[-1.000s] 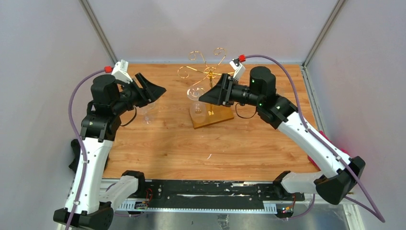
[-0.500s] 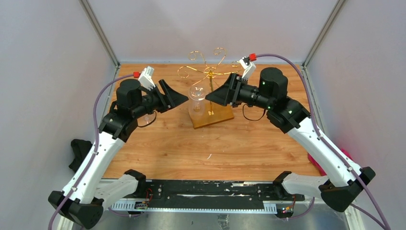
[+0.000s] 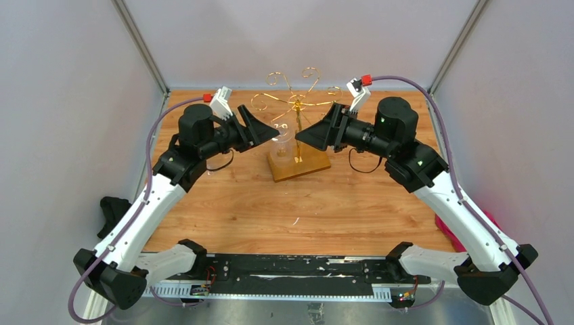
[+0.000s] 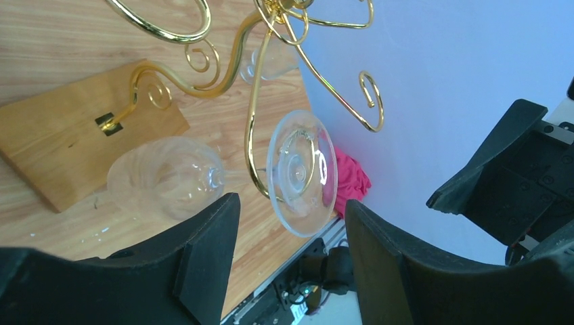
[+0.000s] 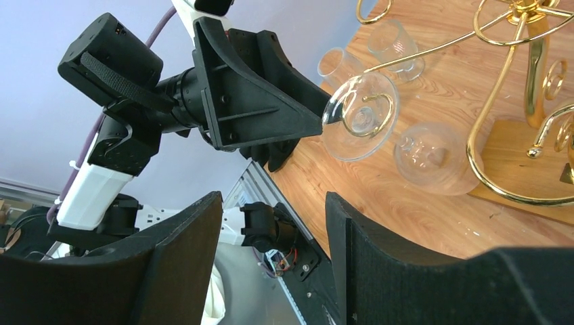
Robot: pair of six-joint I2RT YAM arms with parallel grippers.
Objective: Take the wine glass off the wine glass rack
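The gold wine glass rack (image 3: 296, 103) stands on its wooden base (image 3: 308, 164) at the back middle of the table. A clear wine glass (image 3: 280, 147) hangs upside down from one of its arms, its foot (image 4: 302, 172) caught in the gold wire and its bowl (image 4: 166, 177) below. My left gripper (image 3: 265, 127) is open, just left of the glass, and holds nothing; in the left wrist view (image 4: 288, 210) the foot sits just beyond its open fingertips. My right gripper (image 3: 308, 135) is open and empty on the rack's right side, and its wrist view (image 5: 271, 210) shows the glass (image 5: 430, 157) farther off.
Two more clear glasses (image 5: 396, 40) (image 5: 336, 64) stand on the wooden table behind the left gripper (image 5: 257, 95). A pink cloth (image 3: 448, 223) lies at the table's right edge. Grey walls close the back and sides.
My left arm has swung right from the table's left side up to the hanging glass, staying open. My right gripper has drawn back a little to the right and risen.
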